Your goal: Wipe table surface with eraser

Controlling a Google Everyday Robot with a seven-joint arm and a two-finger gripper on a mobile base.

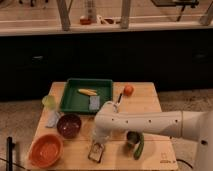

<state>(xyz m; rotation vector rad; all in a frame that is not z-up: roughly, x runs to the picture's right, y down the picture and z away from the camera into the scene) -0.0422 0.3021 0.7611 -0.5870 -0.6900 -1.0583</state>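
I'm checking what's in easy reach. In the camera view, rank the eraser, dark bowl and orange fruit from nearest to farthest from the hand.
The hand is at the front edge of the table.
1. The eraser, just beneath it.
2. The dark bowl, back and image-left.
3. The orange fruit, at the far edge, image-right.

I read no text anywhere; a dark mark [163, 161] on the desk [150, 102] corner is too small. My end effector [98, 146] is at the eraser [96, 153].
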